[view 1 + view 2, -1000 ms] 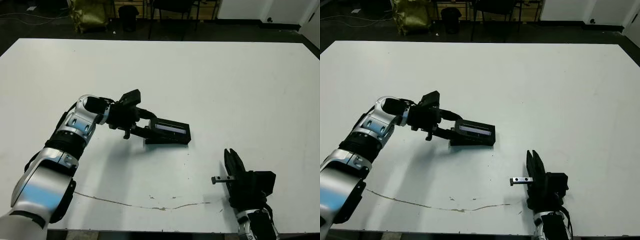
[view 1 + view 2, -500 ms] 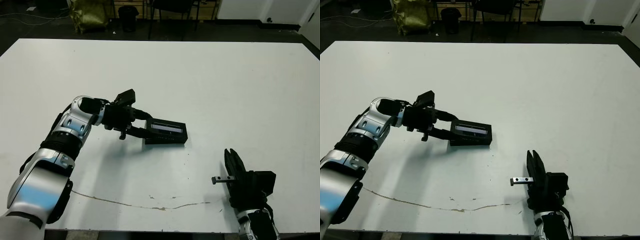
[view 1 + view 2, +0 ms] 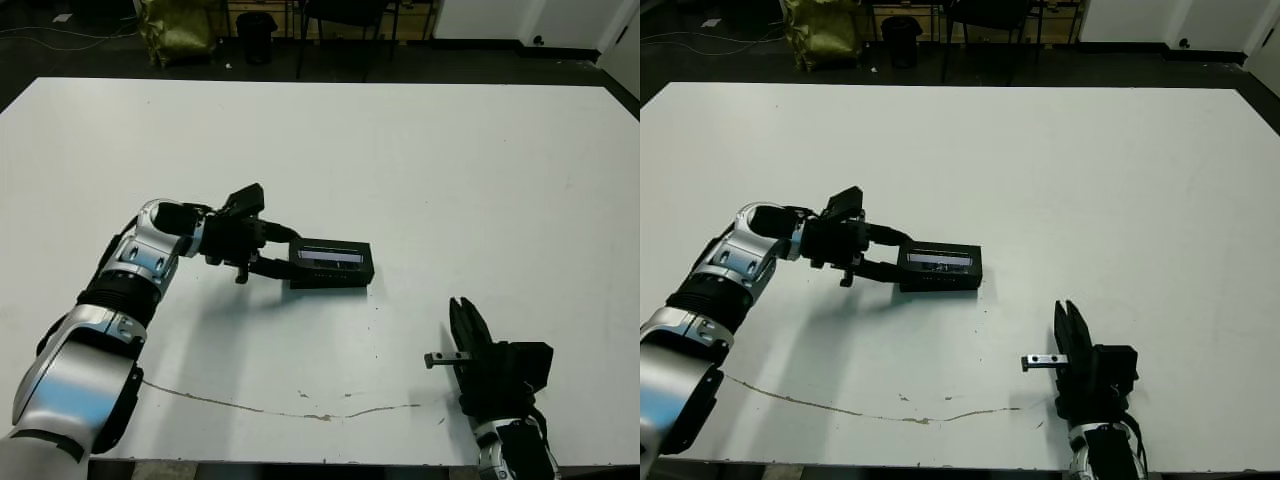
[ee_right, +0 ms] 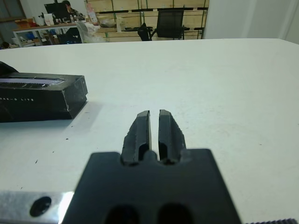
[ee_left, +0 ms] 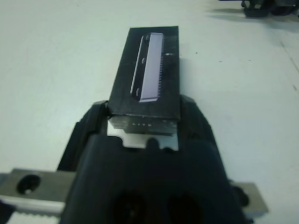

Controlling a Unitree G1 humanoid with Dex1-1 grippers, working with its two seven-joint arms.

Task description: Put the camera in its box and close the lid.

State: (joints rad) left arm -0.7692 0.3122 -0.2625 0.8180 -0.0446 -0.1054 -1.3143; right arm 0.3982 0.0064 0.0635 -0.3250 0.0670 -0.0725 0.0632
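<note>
We find the box (image 3: 330,265) lying flat near the middle of the white table (image 3: 450,170), with the lid (image 5: 148,72) seated on top, its pale grey strip facing up. The camera is not visible in any view. The left gripper (image 3: 281,253) reaches in from the left side; its two black fingers (image 5: 191,116) straddle the near end of the closed box, one on each long side, touching it. The right gripper (image 3: 463,320) rests well apart from the box, near the front edge of the table, holding nothing. Its fingers (image 4: 140,128) are pressed almost together, with only a narrow slit between them.
</note>
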